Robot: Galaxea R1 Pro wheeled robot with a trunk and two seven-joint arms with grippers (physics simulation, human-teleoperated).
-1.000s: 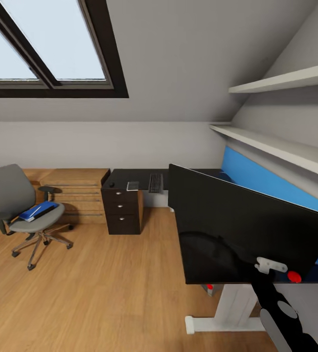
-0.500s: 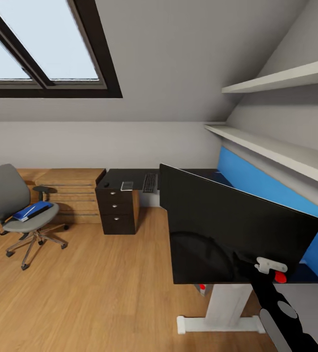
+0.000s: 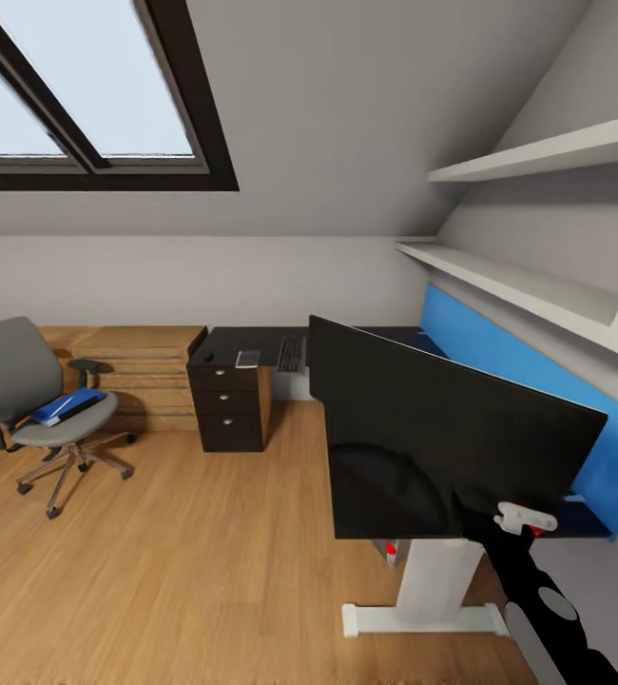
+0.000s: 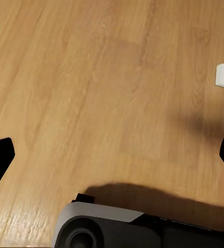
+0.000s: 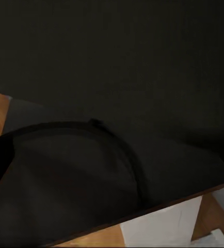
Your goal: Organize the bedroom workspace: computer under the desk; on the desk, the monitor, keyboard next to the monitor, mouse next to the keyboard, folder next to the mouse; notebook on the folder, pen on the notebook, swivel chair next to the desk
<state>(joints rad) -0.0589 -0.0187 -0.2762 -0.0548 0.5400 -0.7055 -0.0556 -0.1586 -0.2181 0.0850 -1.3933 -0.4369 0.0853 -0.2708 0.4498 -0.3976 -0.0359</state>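
The monitor (image 3: pixel 442 442) has tilted lower (right gripper (image 3: pixel 526 518) grips its corner; left gripper (image 4: pixel 112 155) spread).

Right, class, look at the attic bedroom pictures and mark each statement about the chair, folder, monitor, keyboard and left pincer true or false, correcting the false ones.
1. The blue folder lies on the seat of the swivel chair. True.
2. The monitor lies flat on the wood floor. False: it stands upright over the desk, its black front facing the camera.
3. The keyboard rests on the black desktop. True.
4. The swivel chair is tucked under the desk. False: it stands apart, beside the low oak shelving.
5. The left pincer grips the folder. False: it is open above bare floor.
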